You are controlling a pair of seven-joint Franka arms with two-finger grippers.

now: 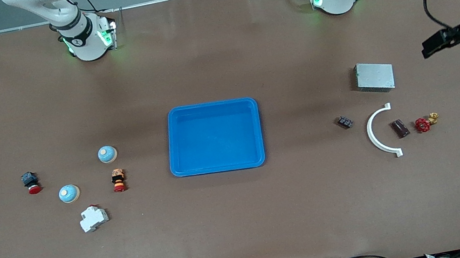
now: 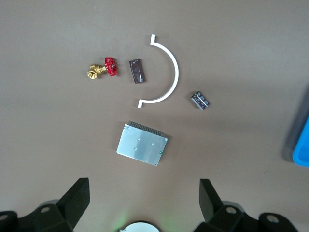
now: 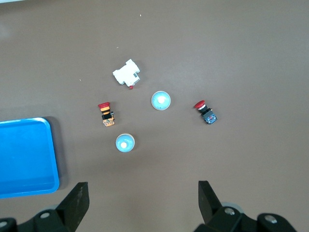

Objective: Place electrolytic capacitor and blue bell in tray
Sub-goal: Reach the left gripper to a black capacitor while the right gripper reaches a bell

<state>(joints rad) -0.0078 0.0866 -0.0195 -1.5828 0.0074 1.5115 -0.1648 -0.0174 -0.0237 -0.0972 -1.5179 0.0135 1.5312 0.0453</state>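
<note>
The capacitor (image 1: 344,122) is the small dark cylinder lying on its side in the middle band of the front view, toward my left arm's end of the table, between the tray (image 1: 209,103) and a white plastic arc (image 1: 377,133). I judge it light, hard and apt to roll. I would pinch it across its round body, fingers square to its length, and stay off any thin legs, which I cannot make out.

A blue bell (image 1: 107,154) sits toward my right arm's end, near the tray, and a second bell (image 1: 68,194) is lower in the frame. Each is a smooth low dome with a pale button on top. I expect it to be stiff, a little heavier and slippery, so I would grip low across the base rim rather than on the curve.

My left gripper (image 2: 145,186) hangs over the table beside a grey box (image 2: 142,144), fingers spread wide and touching nothing. My right gripper (image 3: 142,188) hangs over the table by the bells, also wide apart and empty. The tray lies empty at the centre.
</note>
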